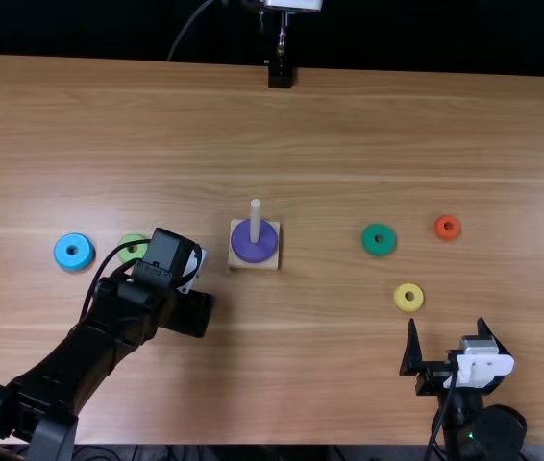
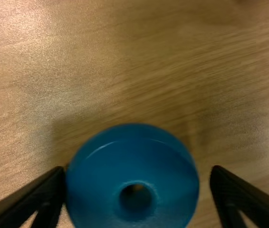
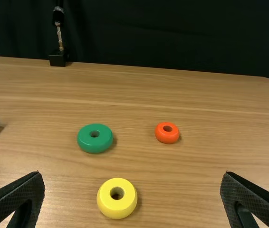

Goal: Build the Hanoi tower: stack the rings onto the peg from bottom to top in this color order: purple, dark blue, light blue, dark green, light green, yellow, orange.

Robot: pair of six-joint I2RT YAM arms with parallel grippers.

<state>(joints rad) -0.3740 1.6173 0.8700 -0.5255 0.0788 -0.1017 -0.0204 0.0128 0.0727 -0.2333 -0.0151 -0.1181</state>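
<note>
Wooden base (image 1: 274, 263), upright peg (image 1: 255, 219) bearing one purple ring (image 1: 253, 252), left gripper (image 1: 188, 313) angled downward, fingers parted about ungripped dark blue ring (image 2: 101, 190), right gripper (image 1: 446, 323) spread wide, empty, near yellow ring (image 1: 400, 299), dark green ring (image 1: 370, 244), orange ring (image 1: 439, 230) beyond, light blue ring (image 1: 61, 254), light green ring (image 1: 134, 237) leftward.

Purple ring (image 1: 255, 250); orange ring (image 3: 167, 136)

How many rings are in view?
7: purple on the peg; light blue, light green left of it; dark blue between the jaws of the left gripper; dark green, yellow, orange at right.
</note>
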